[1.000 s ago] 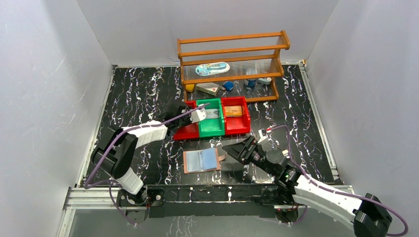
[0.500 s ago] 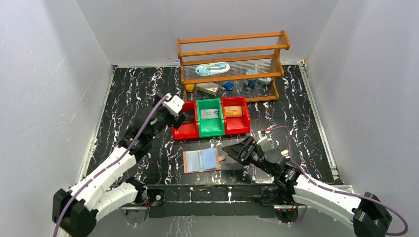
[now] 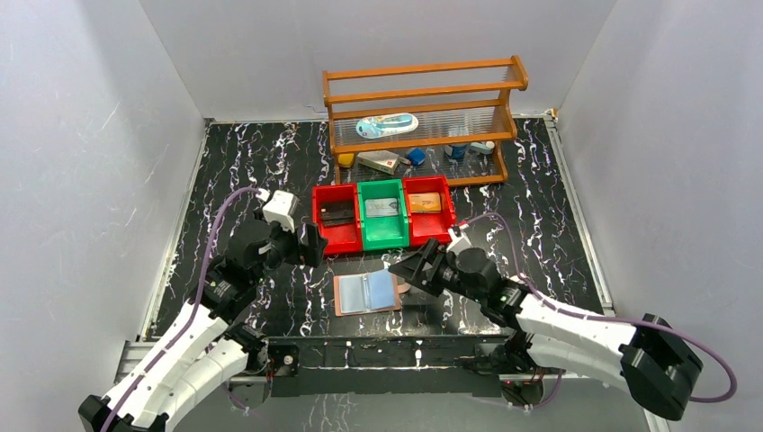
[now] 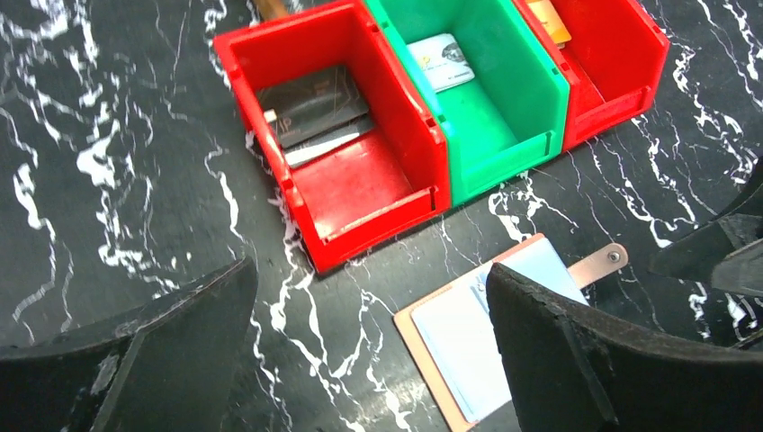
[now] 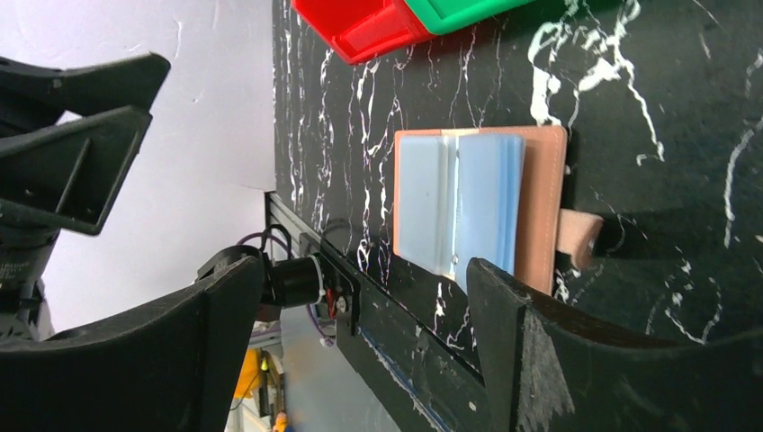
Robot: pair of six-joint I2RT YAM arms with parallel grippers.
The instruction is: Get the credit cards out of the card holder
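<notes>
The card holder (image 3: 367, 292) lies open and flat, just ahead of my right gripper (image 3: 407, 269) and near my left gripper (image 3: 309, 245). Both stand wide open and hold nothing. I cannot tell if a card is inside the sleeves (image 5: 459, 202); I would pin the tab (image 4: 605, 264) with the right one, then pull slowly.

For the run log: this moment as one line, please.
left gripper open | right gripper open | wallet lying open | cards in bins
</notes>
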